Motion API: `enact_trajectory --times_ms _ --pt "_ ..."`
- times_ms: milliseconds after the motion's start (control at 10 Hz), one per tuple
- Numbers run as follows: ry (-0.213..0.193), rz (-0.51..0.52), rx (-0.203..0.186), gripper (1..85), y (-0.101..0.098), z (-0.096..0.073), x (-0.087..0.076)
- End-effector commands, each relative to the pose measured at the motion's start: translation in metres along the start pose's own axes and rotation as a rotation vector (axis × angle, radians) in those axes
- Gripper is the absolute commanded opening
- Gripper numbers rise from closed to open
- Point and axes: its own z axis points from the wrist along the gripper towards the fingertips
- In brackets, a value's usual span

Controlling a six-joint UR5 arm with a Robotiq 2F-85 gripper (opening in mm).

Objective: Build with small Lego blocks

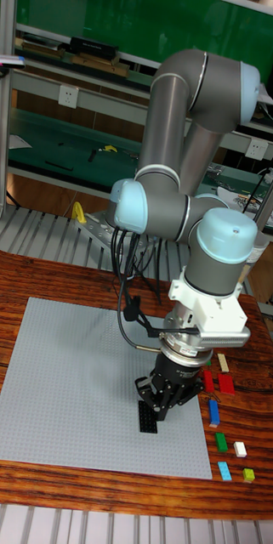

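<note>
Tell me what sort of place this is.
Likely a robotics lab or workshop: a UR5 arm at a wooden table, green-topped workbenches behind, and a grey Lego baseplate.

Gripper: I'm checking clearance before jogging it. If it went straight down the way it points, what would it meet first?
Probably the black brick beneath the gripper, lying on the grey baseplate. Whether they already touch is unclear.

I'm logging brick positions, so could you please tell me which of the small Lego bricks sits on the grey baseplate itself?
Only the black Lego brick, directly below the gripper; the coloured bricks lie on the wooden table off the grey baseplate.
</note>
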Motion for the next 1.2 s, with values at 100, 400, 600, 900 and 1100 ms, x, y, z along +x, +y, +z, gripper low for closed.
enact_trajectory --times_ms 100,400,600,900,1100 --pt "-0.004 0.000 -0.023 1.3 0.006 -0.001 -0.006" --pt "-0.003 -0.016 -0.020 1.3 0.005 -0.001 -0.006" --pt "-0.003 -0.022 -0.018 1.3 0.005 -0.001 -0.006" --pt "-0.005 -0.037 -0.002 1.3 -0.001 -0.001 -0.005" --pt "-0.014 -0.053 0.004 1.3 -0.008 0.001 0.003"
